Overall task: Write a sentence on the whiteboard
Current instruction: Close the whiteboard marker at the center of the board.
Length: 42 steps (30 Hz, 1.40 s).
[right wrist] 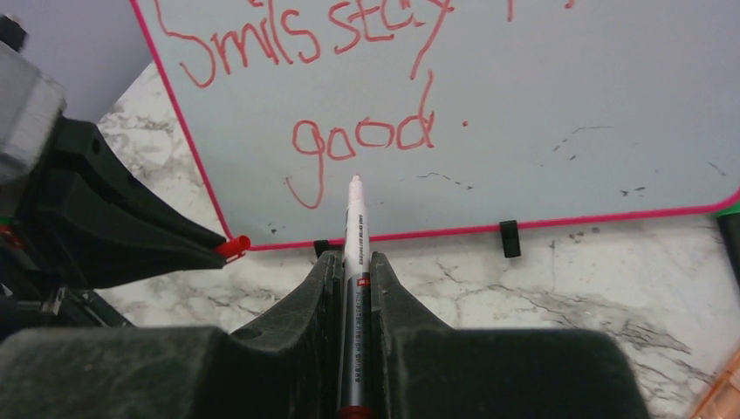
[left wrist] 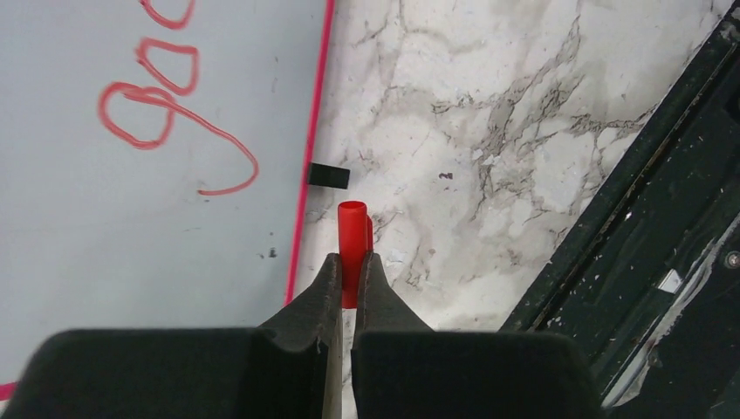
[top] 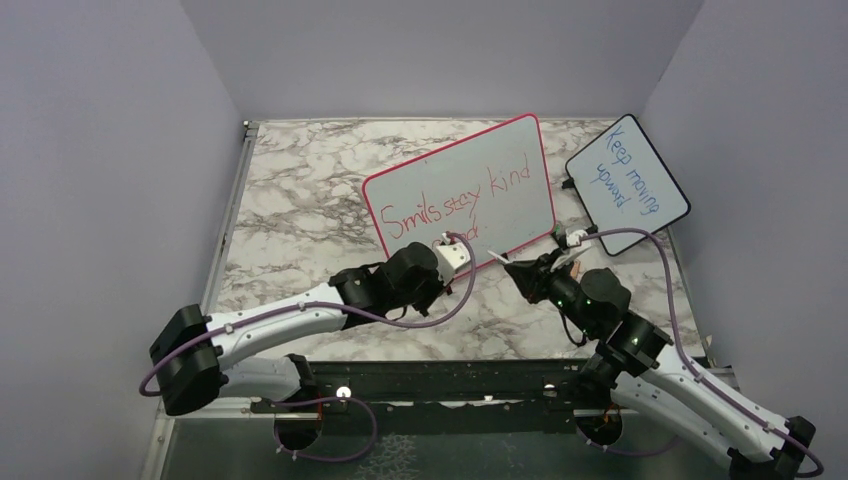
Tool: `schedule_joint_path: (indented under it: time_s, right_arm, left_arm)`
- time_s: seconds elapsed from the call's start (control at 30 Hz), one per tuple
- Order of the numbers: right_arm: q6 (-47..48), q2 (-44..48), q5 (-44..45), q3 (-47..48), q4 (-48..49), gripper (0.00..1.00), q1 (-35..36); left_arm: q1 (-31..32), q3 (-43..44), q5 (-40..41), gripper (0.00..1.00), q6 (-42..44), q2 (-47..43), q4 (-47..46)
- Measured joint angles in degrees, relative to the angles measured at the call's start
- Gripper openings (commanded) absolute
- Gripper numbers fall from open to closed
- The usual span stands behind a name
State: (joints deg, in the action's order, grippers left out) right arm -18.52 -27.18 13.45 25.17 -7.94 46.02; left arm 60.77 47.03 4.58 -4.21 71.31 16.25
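We see the large white board with red-pink frame (top: pixel 520 190) set askew on the marble tabletop (top: pixel 290 200). Its red handwritten marker words (top: pixel 412 216) read "Smils stay kind good"

Soft, even overhead light, no hard shadows. Top view a bit dim, lilac cast on the walls. Whiteboard (top: pixel 470 190) flat grey-white, no glare. Wrist views brighter. Left gripper (left wrist: pixel 347 266) and right gripper (right wrist: pixel 353 262) near-black, underexposed, soft at the bottom edge. Red cap (left wrist: pixel 352 231) between the left fingertips sharp. Marker (right wrist: pixel 354 218) between the right fingers sharp, its print barely readable. Marble table (left wrist: pixel 489 131) beyond the fingertips crisp. Slight wide-angle bend at corners.
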Motion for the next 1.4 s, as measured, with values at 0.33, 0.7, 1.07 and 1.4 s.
schedule_joint_path:
  time_s: [0.33, 0.7, 1.07, 1.4]
  right_arm:
    - [-0.59, -5.55, -12.87, 3.37, 2.05, 0.01, 0.00]
    - [-0.50, -9.73, -23.67, 6.86, 3.17, 0.01, 0.00]
    - [-0.57, -11.85, -28.02, 7.80, 4.46, 0.01, -0.02]
    - [-1.01, -12.28, -28.68, 7.80, 5.35, 0.01, -0.02]
  left_arm:
    - [0.07, 0.24, 2.27, 0.00, 15.32, -10.80, 3.61]
    - [0.07, 0.20, 2.19, 0.00, 31.28, -13.00, 3.54]
    - [0.07, -2.40, -1.64, 0.00, 40.59, -16.02, 1.49]
    - [0.07, -2.82, -5.86, 0.00, 43.15, -17.20, 0.52]
